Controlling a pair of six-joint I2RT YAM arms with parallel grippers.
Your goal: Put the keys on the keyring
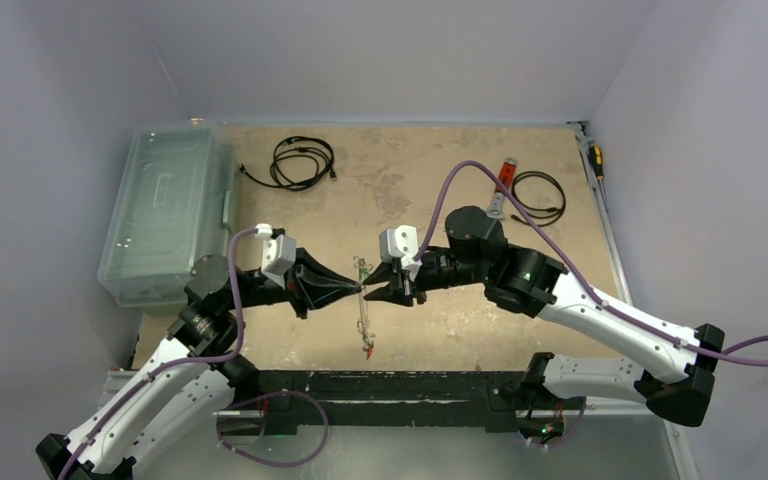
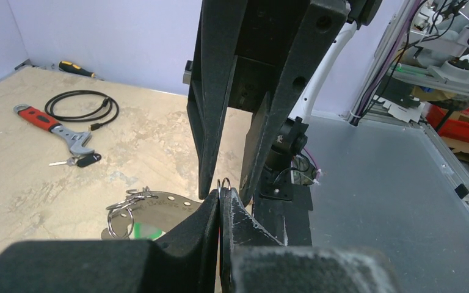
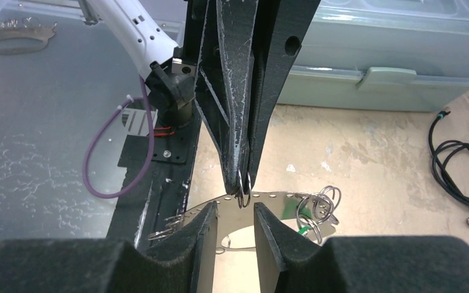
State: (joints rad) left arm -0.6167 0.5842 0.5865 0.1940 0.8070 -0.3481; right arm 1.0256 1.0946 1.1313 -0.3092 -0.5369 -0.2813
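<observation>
Mid-threading, I judge. My left claw [image 2: 220, 207] is clenched on the keyring [image 3: 275, 196] at its top rim. The hoop hangs upright between both claws, over the table [image 1: 430, 190]. My right claw [image 3: 233, 210] is released and empty, facing the hoop. A green-tagged key [image 3: 305, 229] seems already on. A black key [image 2: 80, 160] lies loose by the wrench [image 2: 43, 122]. Next, probably: right claw closes on the hoop, which needs a fine pinch. Left arm [image 1: 160, 370] and right arm [image 1: 600, 315] reach in level, tip to tip.
</observation>
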